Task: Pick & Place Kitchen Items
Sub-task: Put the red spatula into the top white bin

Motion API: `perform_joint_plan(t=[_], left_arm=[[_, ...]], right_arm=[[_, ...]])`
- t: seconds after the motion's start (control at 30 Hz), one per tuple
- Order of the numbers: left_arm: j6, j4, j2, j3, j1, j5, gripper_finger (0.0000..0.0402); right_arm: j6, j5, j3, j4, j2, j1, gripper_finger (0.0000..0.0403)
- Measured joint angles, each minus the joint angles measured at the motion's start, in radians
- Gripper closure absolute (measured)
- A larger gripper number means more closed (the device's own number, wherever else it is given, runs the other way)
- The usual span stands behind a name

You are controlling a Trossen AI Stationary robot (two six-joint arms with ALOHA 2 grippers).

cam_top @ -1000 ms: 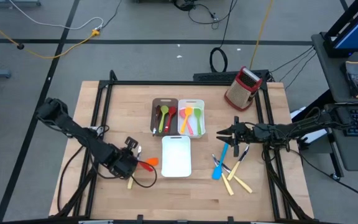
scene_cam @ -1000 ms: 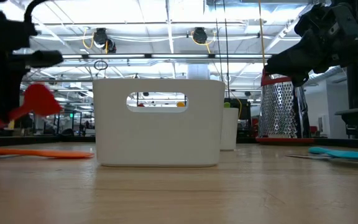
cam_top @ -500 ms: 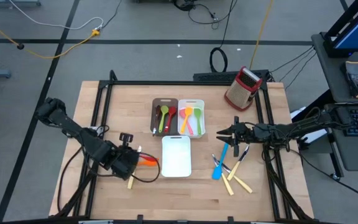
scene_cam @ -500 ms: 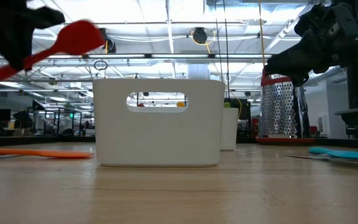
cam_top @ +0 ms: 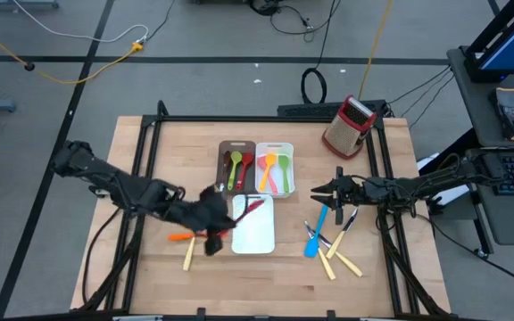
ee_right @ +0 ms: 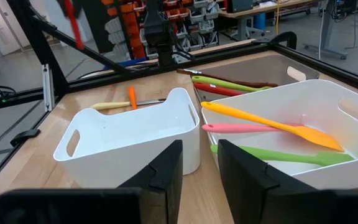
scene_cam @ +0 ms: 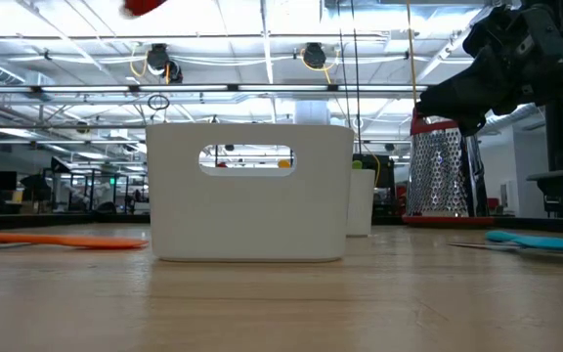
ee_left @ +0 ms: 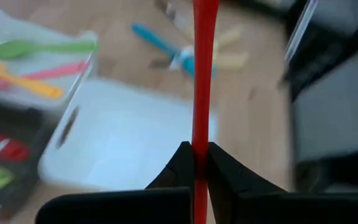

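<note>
- Red spatula [ee_left: 204,74]: clamped between the left gripper's [cam_top: 222,214] closed fingers [ee_left: 180,165], held in the air over the near edge of the empty white bin [cam_top: 253,234].
- Orange utensil [cam_top: 180,237]: flat on the table [cam_top: 150,267], just beside the empty white bin on the left arm's side; a cream-handled knife [cam_top: 187,259] lies close by it.
- Blue spatula [cam_top: 314,239] and more cream-handled knives [cam_top: 342,263]: loose on the table on the bin's other side.
- Filled white tray [cam_top: 275,150] and dark-brown tray [cam_top: 236,145]: directly behind the empty bin, holding coloured spoons and spatulas.
- Right gripper [cam_top: 315,190]: hovers beside the filled white tray, jaws partly open, nothing held.
- Grater [cam_top: 347,125]: stands at the far corner, well apart from the bin.
</note>
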Motion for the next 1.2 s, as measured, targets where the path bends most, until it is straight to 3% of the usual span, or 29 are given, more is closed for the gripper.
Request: perform_joint_plan(t=[0.33, 0.7, 1.2], left_arm=[[-0.229, 0.346, 0.001, 0.000, 0.179, 0.093, 0.0394], [-0.528, 0.632, 0.116, 0.000, 0.326, 0.238, 0.0395], [-0.872, 0.643, 0.332, 0.000, 0.503, 0.480, 0.0395]], right_arm=[[0.000, 0.000, 0.000, 0.000, 0.000, 0.000, 0.0310], [-0.082, 0.000, 0.000, -0.004, 0.000, 0.000, 0.0310], [-0.138, 0.000, 0.000, -0.004, 0.000, 0.000, 0.0310]])
